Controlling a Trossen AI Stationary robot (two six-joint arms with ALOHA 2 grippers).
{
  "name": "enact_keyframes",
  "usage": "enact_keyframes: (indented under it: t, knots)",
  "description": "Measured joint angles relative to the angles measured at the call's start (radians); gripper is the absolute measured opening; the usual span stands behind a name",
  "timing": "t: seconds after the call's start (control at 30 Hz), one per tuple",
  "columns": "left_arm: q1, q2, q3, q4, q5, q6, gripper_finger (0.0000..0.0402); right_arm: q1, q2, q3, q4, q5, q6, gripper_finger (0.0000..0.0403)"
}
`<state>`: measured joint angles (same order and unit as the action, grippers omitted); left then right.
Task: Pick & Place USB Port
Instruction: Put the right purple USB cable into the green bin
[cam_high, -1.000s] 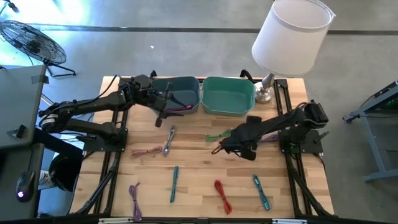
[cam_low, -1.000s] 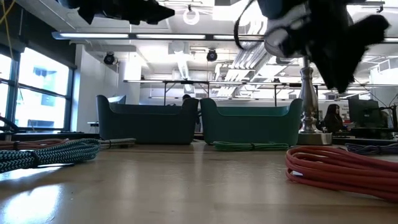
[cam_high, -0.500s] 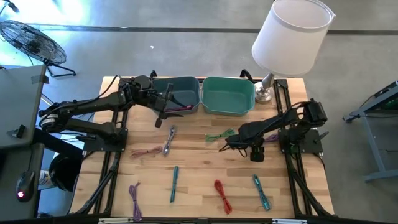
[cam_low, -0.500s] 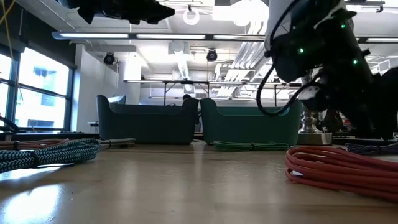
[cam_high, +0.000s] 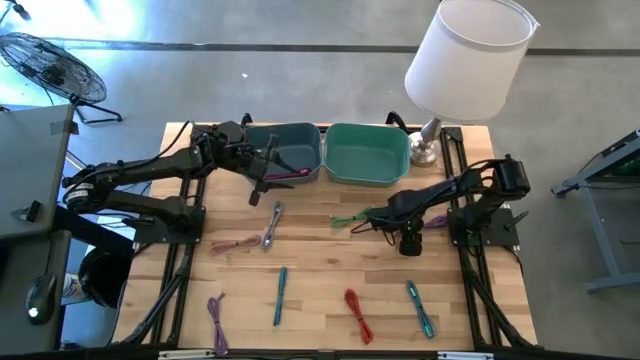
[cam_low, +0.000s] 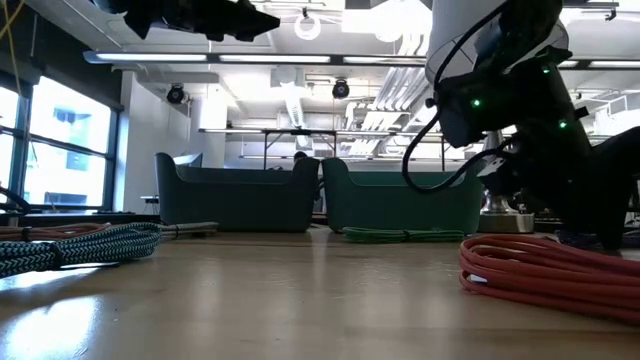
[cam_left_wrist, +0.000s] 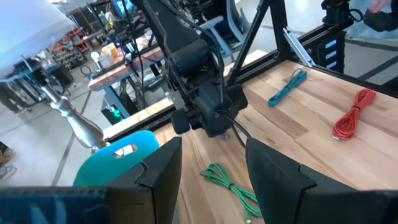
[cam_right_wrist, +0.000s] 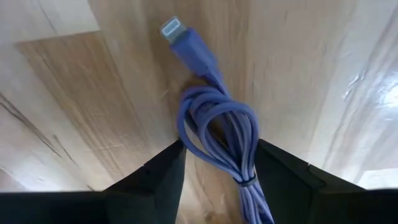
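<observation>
We see the right gripper (cam_right_wrist: 217, 171) low over the wooden table (cam_high: 310, 290), its fingers (cam_right_wrist: 158, 174) part open and closing either side of a coiled purple cable (cam_right_wrist: 221, 134) lying on the boards, connector end pointing away; nothing is clamped yet. From above, the right arm reaches in beside the green cable (cam_high: 348, 219), just in front of the teal bin (cam_high: 368, 153). The left gripper (cam_high: 262, 172) hangs at the grey bin's (cam_high: 290, 152) near edge, jaws parted and empty in its wrist view. On the near table we spot the red cable (cam_high: 357, 312) and two teal cables (cam_high: 281, 294), well apart.
</observation>
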<state>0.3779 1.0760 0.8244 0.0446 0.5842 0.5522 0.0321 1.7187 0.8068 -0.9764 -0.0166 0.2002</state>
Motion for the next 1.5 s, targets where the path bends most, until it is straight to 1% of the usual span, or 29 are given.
enact_keyframes:
  t: [0.1, 0.17, 0.27, 0.3, 0.33, 0.43, 0.53, 0.7, 0.73, 0.8, 0.9, 1.0, 1.07, 1.13, 1.3, 1.4, 1.5]
  knots:
    - [0.0, 0.002, 0.0, -0.009, 0.0, 0.0, 0.0172, -0.002, 0.001, 0.0, 0.0, -0.023, 0.026, 0.015]
    - [0.0, 0.002, 0.0, -0.019, 0.0, 0.0, 0.0172, -0.002, 0.002, 0.0, 0.001, -0.037, 0.024, 0.0114]
    - [0.0, 0.002, 0.0, -0.034, 0.0, 0.0, 0.0172, -0.004, 0.002, 0.0, 0.002, -0.047, 0.021, 0.0038]
    - [-0.001, 0.002, 0.0, -0.043, 0.0, 0.0, 0.0172, -0.006, 0.002, 0.0, 0.001, -0.046, 0.02, 0.0023]
    - [-0.005, 0.002, 0.0, -0.055, 0.0, 0.0, 0.0172, -0.005, 0.002, 0.0, 0.0, -0.038, 0.021, 0.0017]
    - [-0.028, 0.012, -0.001, -0.082, -0.003, 0.0, 0.0172, 0.008, 0.003, 0.0, 0.0, -0.016, 0.044, 0.0021]
    - [-0.065, 0.033, -0.002, -0.107, -0.003, 0.001, 0.0172, 0.038, 0.004, 0.002, -0.006, 0.004, 0.055, 0.0014]
    - [-0.127, 0.077, -0.002, -0.098, -0.003, 0.029, 0.0172, 0.128, 0.015, 0.073, -0.111, 0.113, 0.136, 0.0014]
    - [-0.137, 0.086, -0.002, -0.099, -0.003, 0.039, 0.0172, 0.149, 0.017, 0.102, -0.141, 0.145, 0.155, 0.0014]
    - [-0.158, 0.105, -0.002, -0.096, -0.002, 0.048, 0.0172, 0.188, 0.014, 0.168, -0.186, 0.176, 0.182, 0.0014]
    - [-0.189, 0.134, -0.002, -0.091, -0.002, 0.051, 0.0172, 0.244, 0.014, 0.277, -0.295, 0.266, 0.214, 0.0013]
    - [-0.223, 0.157, -0.002, -0.077, 0.001, 0.052, 0.0172, 0.28, 0.012, 0.399, -0.4, 0.401, 0.251, 0.0013]
    - [-0.245, 0.17, -0.002, -0.064, 0.0, 0.05, 0.0172, 0.283, 0.012, 0.476, -0.464, 0.491, 0.272, 0.0013]
    - [-0.269, 0.177, -0.002, -0.054, 0.001, 0.05, 0.0172, 0.273, 0.011, 0.546, -0.482, 0.575, 0.282, 0.0013]
    - [-0.321, 0.187, -0.002, -0.047, 0.0, 0.049, 0.0172, 0.216, 0.011, 0.7, -0.468, 0.71, 0.24, 0.0013]
    - [-0.35, 0.187, -0.002, -0.047, 0.0, 0.049, 0.0172, 0.162, 0.01, 0.774, -0.427, 0.752, 0.179, 0.0013]
    - [-0.377, 0.187, -0.002, -0.047, 0.0, 0.049, 0.0172, 0.091, 0.009, 0.826, -0.351, 0.745, 0.088, 0.0013]
